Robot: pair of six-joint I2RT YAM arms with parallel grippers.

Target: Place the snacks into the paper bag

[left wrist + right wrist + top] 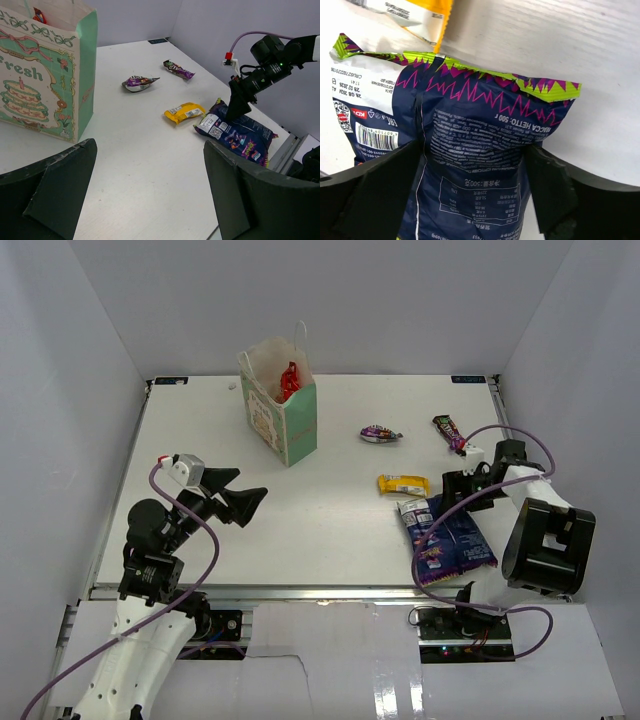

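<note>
Right end effector (472,167) spread astride blue-purple bag (475,115), likely "500г", left end effector (150,155) spread

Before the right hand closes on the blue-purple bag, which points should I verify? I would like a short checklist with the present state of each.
1. Right hand open, one finger on each side of the blue-purple bag: ok.
2. Yellow pack clear of that grasp: ok.
3. Paper bag upright, mouth open: ok.
4. Room left inside it beside the red snack: cannot tell.
5. Left hand open, empty, apart from the paper bag: ok.
</note>
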